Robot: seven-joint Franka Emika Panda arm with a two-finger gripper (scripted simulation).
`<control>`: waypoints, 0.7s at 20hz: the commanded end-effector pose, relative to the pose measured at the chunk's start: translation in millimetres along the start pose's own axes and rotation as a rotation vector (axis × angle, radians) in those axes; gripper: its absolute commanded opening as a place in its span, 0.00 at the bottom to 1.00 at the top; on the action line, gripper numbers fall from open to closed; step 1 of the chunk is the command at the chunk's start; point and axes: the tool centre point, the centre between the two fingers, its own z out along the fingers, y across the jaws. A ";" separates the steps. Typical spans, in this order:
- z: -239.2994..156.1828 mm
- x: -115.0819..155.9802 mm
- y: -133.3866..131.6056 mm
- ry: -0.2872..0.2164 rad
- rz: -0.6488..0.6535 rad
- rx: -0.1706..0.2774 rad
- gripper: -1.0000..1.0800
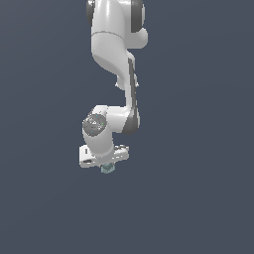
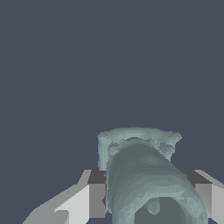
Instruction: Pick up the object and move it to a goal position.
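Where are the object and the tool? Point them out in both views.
object (image 2: 144, 175): wrist view, on its rounded body, between the fingers.
object (image 1: 107, 169): exterior view, on the teal bit showing below the tool.
tool (image 1: 105, 167): exterior view, between the fingertips, under the white hand.
fingers (image 2: 97, 194): wrist view, on one dark pad beside the object.

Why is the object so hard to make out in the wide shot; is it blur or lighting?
Exterior view: flat, shadowless render, no blur; the object is just tiny, mostly hidden under the pincer. Wrist view: it looms large, faceted, clipped by the frame edge, between dark pads.
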 end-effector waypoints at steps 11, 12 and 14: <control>-12.5 2.4 -5.5 0.011 0.031 -0.009 0.00; -15.8 3.0 -7.0 0.014 0.039 -0.011 0.00; -23.4 4.5 -10.5 0.021 0.058 -0.016 0.00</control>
